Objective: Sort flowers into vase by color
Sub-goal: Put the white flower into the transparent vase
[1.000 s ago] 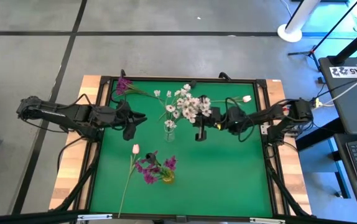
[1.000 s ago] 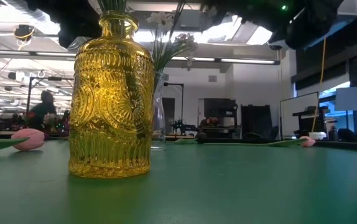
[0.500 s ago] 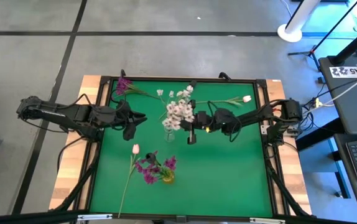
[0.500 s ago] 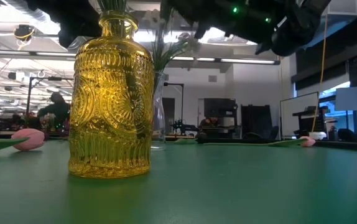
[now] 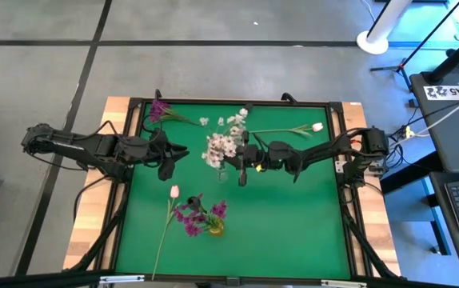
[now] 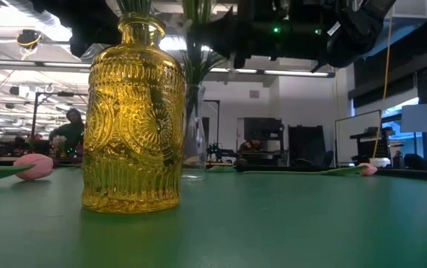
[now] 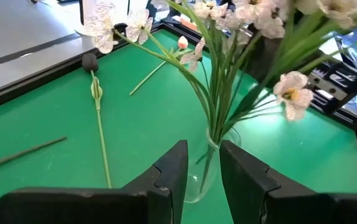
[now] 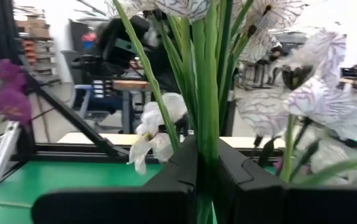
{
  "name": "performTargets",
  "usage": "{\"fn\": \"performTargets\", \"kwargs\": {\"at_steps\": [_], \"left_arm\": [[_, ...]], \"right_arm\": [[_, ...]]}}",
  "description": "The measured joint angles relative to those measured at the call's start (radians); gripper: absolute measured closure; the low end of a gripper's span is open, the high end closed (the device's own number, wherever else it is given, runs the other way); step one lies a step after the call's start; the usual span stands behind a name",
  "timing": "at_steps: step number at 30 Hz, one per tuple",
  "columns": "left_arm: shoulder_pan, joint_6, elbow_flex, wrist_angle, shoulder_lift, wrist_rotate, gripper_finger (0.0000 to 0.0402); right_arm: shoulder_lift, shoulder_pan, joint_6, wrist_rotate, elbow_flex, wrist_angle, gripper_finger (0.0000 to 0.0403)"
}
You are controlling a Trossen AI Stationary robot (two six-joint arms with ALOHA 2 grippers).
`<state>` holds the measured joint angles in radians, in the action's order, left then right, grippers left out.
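Right hand (image 5: 240, 164): clamped on white flower stems (image 8: 206, 124) over clear vase (image 7: 206, 171).
Left hand (image 5: 175, 154): fingers apart, empty, near vase.

stems (image 5: 223, 145): in middle vase (image 5: 222, 171) | tulip (image 5: 172, 192): beside front vase (image 5: 214, 227)

Glossy ribbed amber glass vase (image 6: 132, 119); matt green mat (image 5: 285, 208); wooden table (image 5: 85, 216).

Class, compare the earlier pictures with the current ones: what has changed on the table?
The right gripper, jaws shut on the white flowers, has carried them leftward over the clear vase, where the stems now stand. Unchanged: the left gripper, the yellow vase of purple flowers and the loose stems.
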<state>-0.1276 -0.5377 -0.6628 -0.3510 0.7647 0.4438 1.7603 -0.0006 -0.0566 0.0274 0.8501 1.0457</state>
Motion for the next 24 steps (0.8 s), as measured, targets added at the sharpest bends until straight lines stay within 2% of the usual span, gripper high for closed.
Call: {"fn": "performTargets", "kwargs": {"at_steps": [3, 5, 15, 19, 24], "left_arm": [[0.0, 0.0, 0.0, 0.0, 0.0, 0.0, 0.0312], [0.0, 0.0, 0.0, 0.0, 0.0, 0.0, 0.0312], [0.0, -0.002, 0.0, -0.023, 0.0, -0.001, 0.0312], [0.0, -0.007, 0.0, -0.032, 0.0, -0.001, 0.0312], [0.0, -0.01, 0.0, -0.033, 0.0, -0.003, 0.0312]], "right_arm": [[0.0, 0.0, 0.0, -0.006, 0.0, 0.002, 0.0369], [0.0, 0.0, 0.0, -0.011, 0.0, 0.005, 0.0347], [-0.017, 0.001, -0.012, -0.012, 0.0, -0.008, 0.0181], [-0.077, 0.008, -0.081, -0.002, 0.0, -0.124, 0.0138], [-0.2, 0.034, -0.09, 0.043, 0.0, -0.331, 0.0108]]}}
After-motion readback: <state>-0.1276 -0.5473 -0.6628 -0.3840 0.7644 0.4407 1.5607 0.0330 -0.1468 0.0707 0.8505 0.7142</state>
